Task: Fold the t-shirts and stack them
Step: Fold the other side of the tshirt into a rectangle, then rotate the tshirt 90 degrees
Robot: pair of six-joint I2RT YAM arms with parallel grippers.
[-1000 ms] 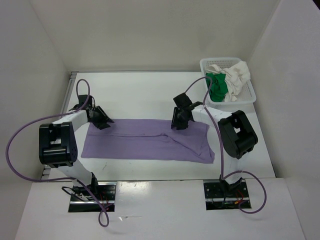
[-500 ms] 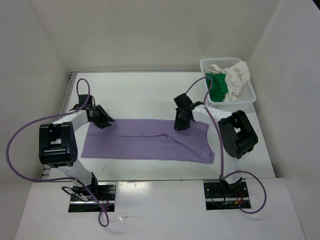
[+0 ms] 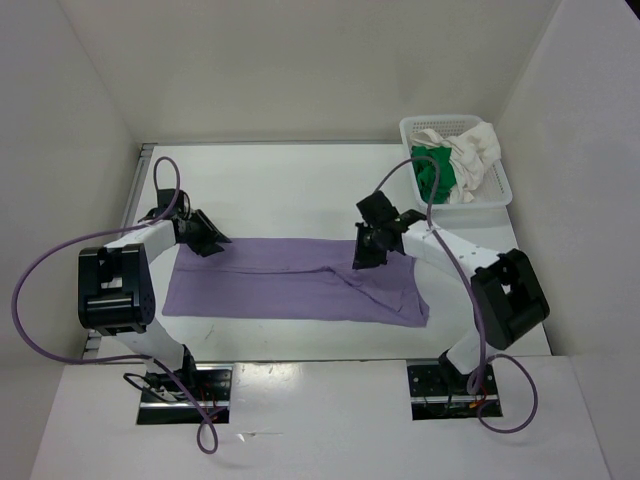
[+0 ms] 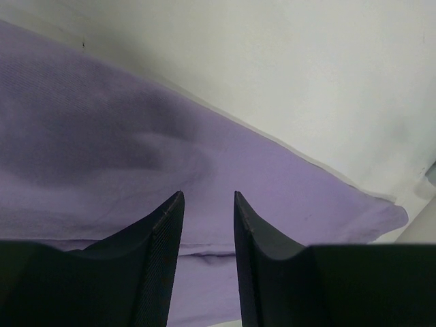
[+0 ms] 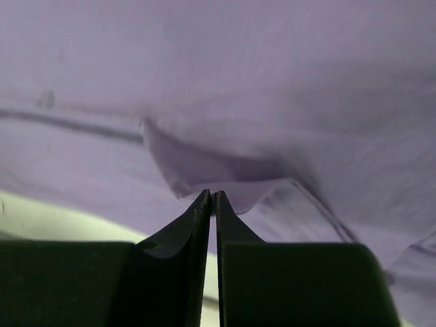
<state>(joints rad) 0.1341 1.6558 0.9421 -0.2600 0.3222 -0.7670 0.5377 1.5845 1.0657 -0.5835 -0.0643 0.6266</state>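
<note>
Treat the lavender shirt [image 3: 290, 285], spread flat across the middle of the table [image 3: 290, 190], as light, limp and easily wrinkled. Take hold along the far edge. Note the right gripper [image 5: 212, 195] pinching a small fold at the middle crease, and the left gripper [image 4: 208, 196] spread over the far left corner.

We are seeing a plain pale lavender-purple cloth t-shirt [image 3: 290, 285] spreading over the white desk [image 3: 290, 190]. A bright green cloth t-shirt [image 3: 435, 175] and a creamy white cloth t-shirt [image 3: 472, 150] are showing in the white plastic mesh basket [image 3: 480, 199]. The left hand [image 4: 208, 204] and the right hand [image 5: 212, 197] are looking matte black, their cables [image 3: 30, 290] purple.
</note>
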